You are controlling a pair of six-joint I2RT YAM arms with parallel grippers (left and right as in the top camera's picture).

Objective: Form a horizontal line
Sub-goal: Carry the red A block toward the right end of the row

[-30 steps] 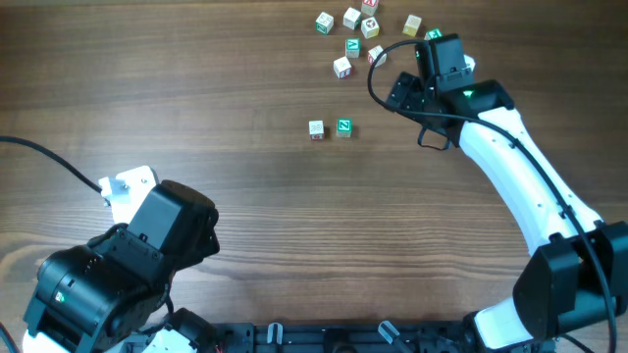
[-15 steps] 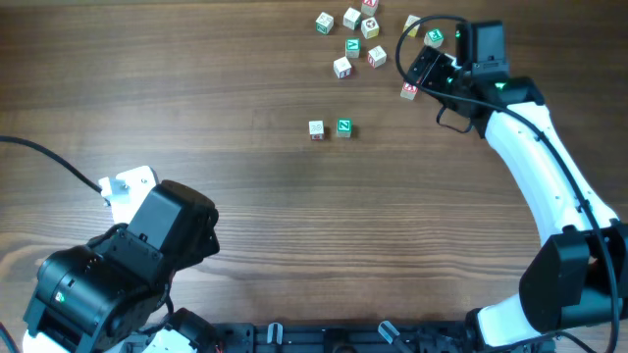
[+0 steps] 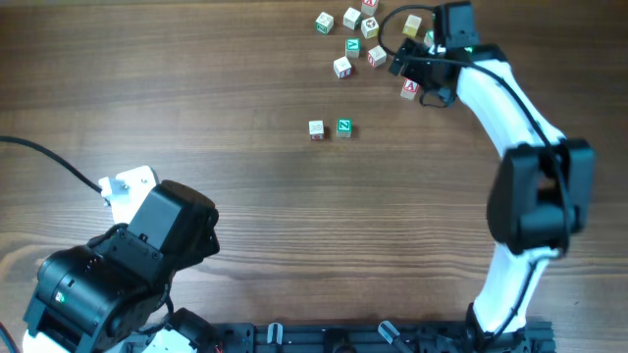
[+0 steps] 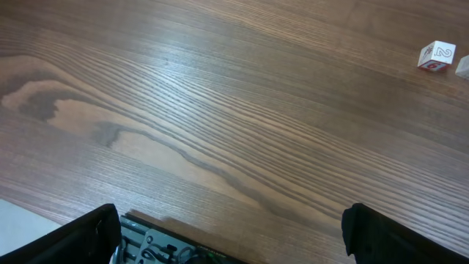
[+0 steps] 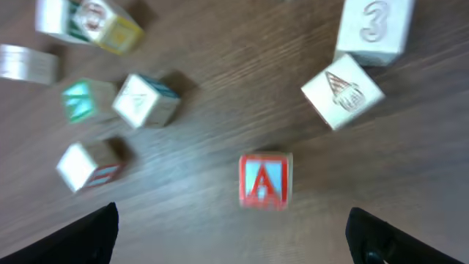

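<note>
**Horizontal line: two cubes in place, red "A" cube between spread fingers**

The horizontal line (image 3: 330,127) is lying near the middle of the table (image 3: 196,98) and is consisting of two cubes side by side with a small gap: a whitish cube (image 3: 316,128) on the left of the overhead view and a green-lettered cube (image 3: 344,126) on its right. Neither gripper is touching it.

The red "A" cube (image 3: 410,89) is lying apart from the line, up and to the right in the overhead view, at the lower edge of the scattered cubes (image 3: 351,27). The right gripper (image 3: 420,78) is hovering just beside this cube. In the right wrist view the red "A" cube (image 5: 265,180) is sitting ahead of the fingers (image 5: 80,235), roughly centred in the gap between them and touching neither. These fingers are standing wide apart, holding nothing.

The left gripper (image 4: 229,220) is resting well apart from the line, at the lower left of the table. Its fingers (image 4: 396,235) are likewise spread, with bare wood and part of a dark device between them.
</note>
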